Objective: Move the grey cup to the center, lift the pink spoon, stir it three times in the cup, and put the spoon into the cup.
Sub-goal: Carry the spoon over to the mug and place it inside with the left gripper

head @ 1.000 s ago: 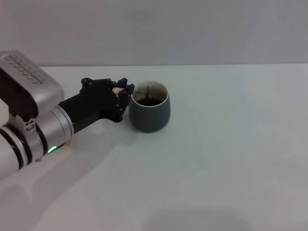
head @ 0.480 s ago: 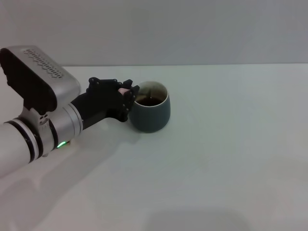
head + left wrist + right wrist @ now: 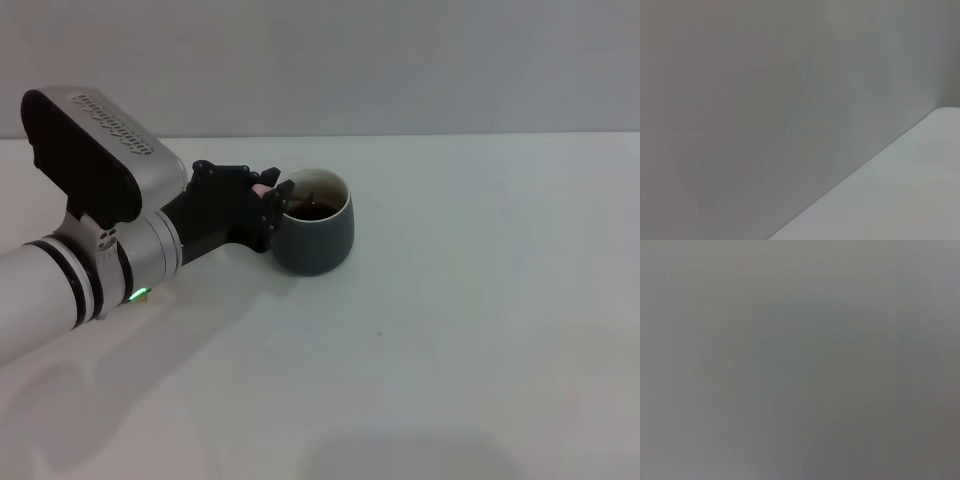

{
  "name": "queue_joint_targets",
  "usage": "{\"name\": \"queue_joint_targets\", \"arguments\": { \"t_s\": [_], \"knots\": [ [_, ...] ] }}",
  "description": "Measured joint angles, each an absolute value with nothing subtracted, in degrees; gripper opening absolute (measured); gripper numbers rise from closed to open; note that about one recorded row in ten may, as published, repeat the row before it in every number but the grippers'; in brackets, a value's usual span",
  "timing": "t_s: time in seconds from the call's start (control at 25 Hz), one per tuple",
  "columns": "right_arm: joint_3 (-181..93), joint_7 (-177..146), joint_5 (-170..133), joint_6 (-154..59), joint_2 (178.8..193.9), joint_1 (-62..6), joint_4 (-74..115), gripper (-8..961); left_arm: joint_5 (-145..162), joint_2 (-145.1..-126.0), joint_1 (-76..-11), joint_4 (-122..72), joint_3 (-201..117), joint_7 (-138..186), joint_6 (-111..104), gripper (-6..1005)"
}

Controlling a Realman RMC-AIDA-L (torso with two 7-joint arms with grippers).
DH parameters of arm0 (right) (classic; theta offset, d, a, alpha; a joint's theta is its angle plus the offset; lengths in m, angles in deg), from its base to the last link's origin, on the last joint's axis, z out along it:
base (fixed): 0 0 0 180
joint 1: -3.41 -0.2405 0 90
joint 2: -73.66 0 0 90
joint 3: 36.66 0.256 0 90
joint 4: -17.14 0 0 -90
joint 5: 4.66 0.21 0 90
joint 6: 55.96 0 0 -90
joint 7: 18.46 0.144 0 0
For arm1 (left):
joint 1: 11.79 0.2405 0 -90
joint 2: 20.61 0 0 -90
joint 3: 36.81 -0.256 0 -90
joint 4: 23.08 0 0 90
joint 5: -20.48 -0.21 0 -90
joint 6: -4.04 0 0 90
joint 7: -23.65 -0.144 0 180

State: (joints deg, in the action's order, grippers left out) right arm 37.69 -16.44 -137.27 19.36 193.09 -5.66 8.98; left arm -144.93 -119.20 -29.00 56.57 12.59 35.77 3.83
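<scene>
On the plain white surface (image 3: 450,330), we see the grey cup (image 3: 313,238) standing upright a little left of the middle of the head view, its pale rim open to the camera and dark liquid showing inside. The left arm reaches in from the lower left, its silver forearm lit by a small green light, and its black left pincer (image 3: 268,198) sits right against the cup's left rim. We make out a spot of pale pink between the fingertips, the handle end of the pink spoon (image 3: 262,188), so the pincer is pinching the spoon there. A thin dark line slants down inside the cup from the rim toward the liquid; we take it for the spoon's metal neck, though its bowl is too small to tell apart from the dark drink. We cannot tell whether the fingers touch the cup itself. The cup's loop handle is hidden from the head view.

The left wrist view gives us only a grey wall and a pale wedge of the surface at one corner, with no fingers and no cup. The right wrist view is a flat grey field, and we see nothing of the right arm or its pincer anywhere.
</scene>
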Motion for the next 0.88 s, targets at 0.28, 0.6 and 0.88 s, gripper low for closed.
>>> {"name": "queue_joint_targets", "arguments": {
  "t_s": [0.28, 0.6, 0.88],
  "knots": [
    [37.7, -16.4, -137.4, 19.4, 193.11, -5.6, 8.9, 0, -144.9, -121.08, -29.3, 55.1, 13.9, 33.5, 6.1, 147],
    [37.7, -16.4, -137.5, 19.4, 193.06, -5.8, 8.9, -1, -144.6, -123.14, -30.2, 54.5, 14.9, 30.4, 8.9, 146],
    [37.7, -16.4, -137.6, 19.4, 193.02, -5.9, 9.0, -1, -144.6, -123.53, -30.8, 53.9, 14.3, 30.3, 9.0, 146]
  ]
}}
